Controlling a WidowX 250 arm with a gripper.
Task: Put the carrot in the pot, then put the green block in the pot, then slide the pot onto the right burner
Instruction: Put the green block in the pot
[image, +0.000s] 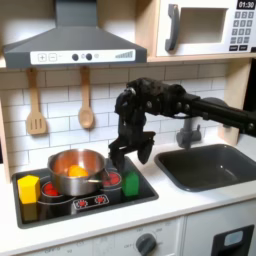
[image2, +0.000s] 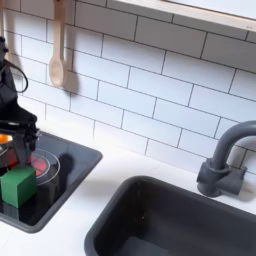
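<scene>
The steel pot (image: 78, 170) sits on the left half of the black cooktop (image: 90, 203) in the first exterior view. An orange-yellow carrot (image: 75, 172) lies inside it. The green block (image: 130, 184) rests by the right burner (image: 113, 181), whose red ring shows beside it. My gripper (image: 130, 157) hangs open just above and behind the block, with nothing between its fingers. In the second exterior view the green block (image2: 17, 185) sits in front of the red ring (image2: 43, 165). There the pot's edge (image2: 5, 152) and the black gripper (image2: 13, 128) are cut off at the left border.
A yellow block (image: 28, 188) stands at the cooktop's left edge in the first exterior view. Wooden utensils (image: 86, 108) hang on the tiled wall. A dark sink (image: 212, 166) with a grey faucet (image: 188, 130) lies to the right, with white counter between it and the cooktop.
</scene>
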